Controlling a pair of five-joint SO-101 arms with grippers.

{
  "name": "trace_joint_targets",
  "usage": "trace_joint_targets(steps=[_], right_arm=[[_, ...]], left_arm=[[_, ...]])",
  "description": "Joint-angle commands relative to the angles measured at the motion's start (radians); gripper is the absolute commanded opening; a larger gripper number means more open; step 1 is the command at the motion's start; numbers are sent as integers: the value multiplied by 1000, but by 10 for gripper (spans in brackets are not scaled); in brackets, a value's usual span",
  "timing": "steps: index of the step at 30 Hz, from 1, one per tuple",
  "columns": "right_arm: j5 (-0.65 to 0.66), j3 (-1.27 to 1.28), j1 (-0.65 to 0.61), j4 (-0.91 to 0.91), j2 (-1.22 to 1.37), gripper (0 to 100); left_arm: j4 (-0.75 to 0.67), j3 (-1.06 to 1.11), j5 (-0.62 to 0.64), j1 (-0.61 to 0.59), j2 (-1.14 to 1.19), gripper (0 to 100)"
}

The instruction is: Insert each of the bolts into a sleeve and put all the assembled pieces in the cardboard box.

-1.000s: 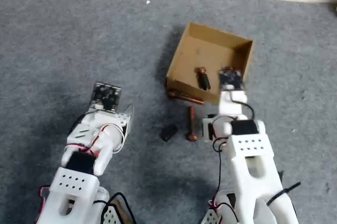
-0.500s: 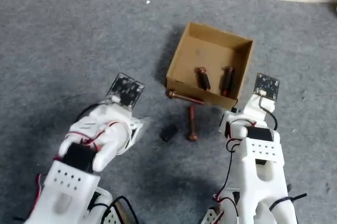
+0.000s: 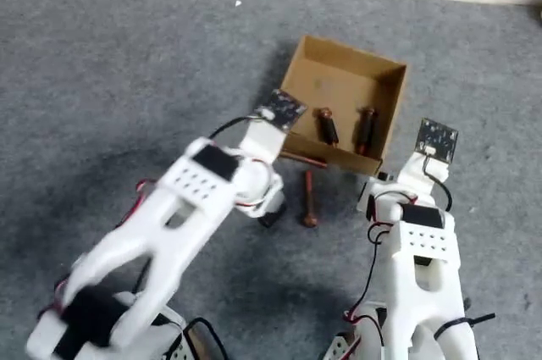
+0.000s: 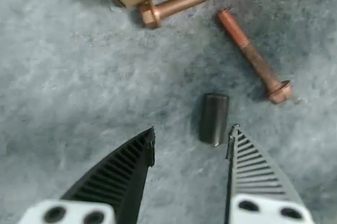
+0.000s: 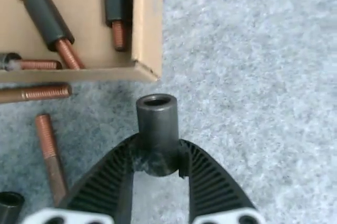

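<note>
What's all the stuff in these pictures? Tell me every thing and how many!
cardboard box: one, brown, on the carpet.
sleeved bolts: two, copper with black sleeves, inside the box.
threaded end: one, copper, inside the box by its wall; rest cut off.
loose bolts: two, copper, on the carpet; one against the box, one apart.
loose sleeve: one, black, on the carpet.
held sleeve: one, dark, in the right gripper.
carpet: one, grey, under everything.
left gripper: black fingers open, by the loose sleeve.
right gripper: black fingers shut on the held sleeve.
</note>
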Motion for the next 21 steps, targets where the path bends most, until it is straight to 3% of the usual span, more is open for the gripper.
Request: trace_joint_targets(steps=[1,6,14,21], right_arm=[[-9,-5,10,-30,-33,4],[-9,-8,12,-30,-33,4],[-9,-13,44,-30,-33,4],[-9,-13,44,-30,-33,4]], left_arm=[[2,-147,69,71,137,238],[-3,-236,201,134,237,238],[-195,-240,364,191,414,235],[-272,-249,384,185,526,234]])
